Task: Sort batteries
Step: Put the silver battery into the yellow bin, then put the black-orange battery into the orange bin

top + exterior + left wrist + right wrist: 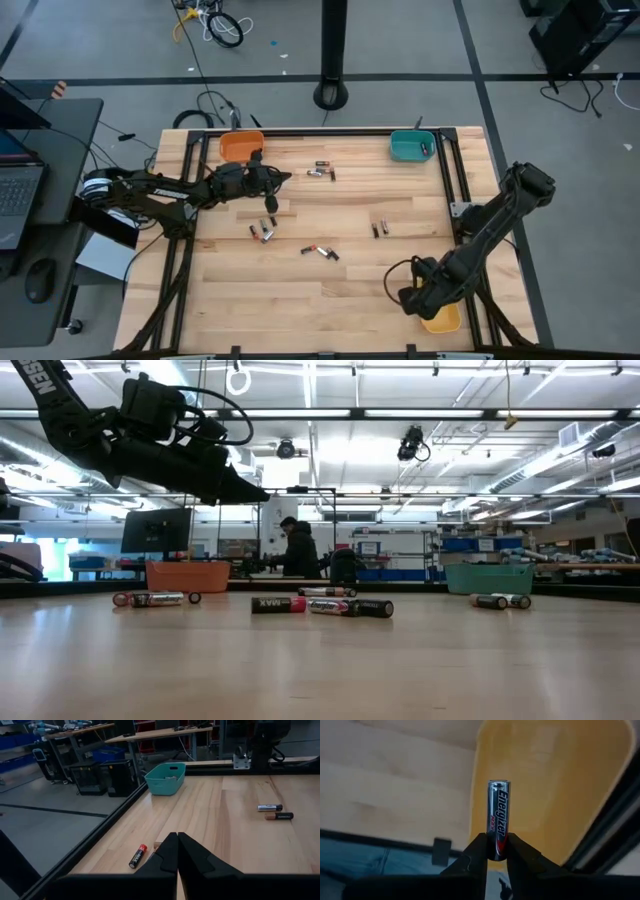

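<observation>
Right pincer (497, 851), at the near right corner of the tabletop (330, 300), is clamped on one battery (498, 817) held upright over the yellow bin (555, 780), its arm folded back along the right edge. Left pincer (177, 851), fingers together, hangs above the tabletop beside the orange bin (240, 146), arm stretched in from the left. Loose batteries (320, 251) lie scattered mid-tabletop, the teal bin (411, 146) sits at the far edge, and a person (298, 550) stands in the room beyond.
</observation>
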{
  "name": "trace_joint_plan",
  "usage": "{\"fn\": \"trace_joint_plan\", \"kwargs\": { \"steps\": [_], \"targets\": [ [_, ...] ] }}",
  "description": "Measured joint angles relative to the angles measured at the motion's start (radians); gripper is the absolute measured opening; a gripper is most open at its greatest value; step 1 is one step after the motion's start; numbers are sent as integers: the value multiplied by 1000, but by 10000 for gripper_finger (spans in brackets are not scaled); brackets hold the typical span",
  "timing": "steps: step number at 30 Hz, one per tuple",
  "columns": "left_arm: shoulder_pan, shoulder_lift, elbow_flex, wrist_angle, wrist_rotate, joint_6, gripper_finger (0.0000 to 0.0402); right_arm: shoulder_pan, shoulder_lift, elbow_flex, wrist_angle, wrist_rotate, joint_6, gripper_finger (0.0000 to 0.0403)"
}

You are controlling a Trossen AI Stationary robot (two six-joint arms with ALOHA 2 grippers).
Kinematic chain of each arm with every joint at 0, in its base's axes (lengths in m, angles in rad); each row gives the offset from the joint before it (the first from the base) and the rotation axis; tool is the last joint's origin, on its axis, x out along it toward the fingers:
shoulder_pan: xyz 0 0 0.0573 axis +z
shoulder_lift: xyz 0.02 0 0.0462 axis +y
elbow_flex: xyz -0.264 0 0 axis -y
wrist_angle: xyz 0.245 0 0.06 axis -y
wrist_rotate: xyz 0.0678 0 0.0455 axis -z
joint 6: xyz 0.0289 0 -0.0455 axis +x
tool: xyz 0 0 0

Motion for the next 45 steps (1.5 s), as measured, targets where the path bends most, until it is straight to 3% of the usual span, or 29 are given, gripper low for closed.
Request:
{"fn": "trace_joint_plan", "kwargs": {
  "steps": [8, 26, 41, 45],
  "targets": [
    [0, 0, 0, -1, 0, 3, 12, 15, 0, -171, 186, 46, 84, 61],
    [0, 0, 0, -1, 0, 3, 12, 47, 0, -276, 219, 41, 145, 70],
    [0, 0, 1, -2, 0, -3, 12, -3, -8, -275, 254, -91, 7, 148],
    [0, 0, 2, -2, 1, -4, 12, -31, -44, -206, 222, -99, -91, 131]
  ]
}}
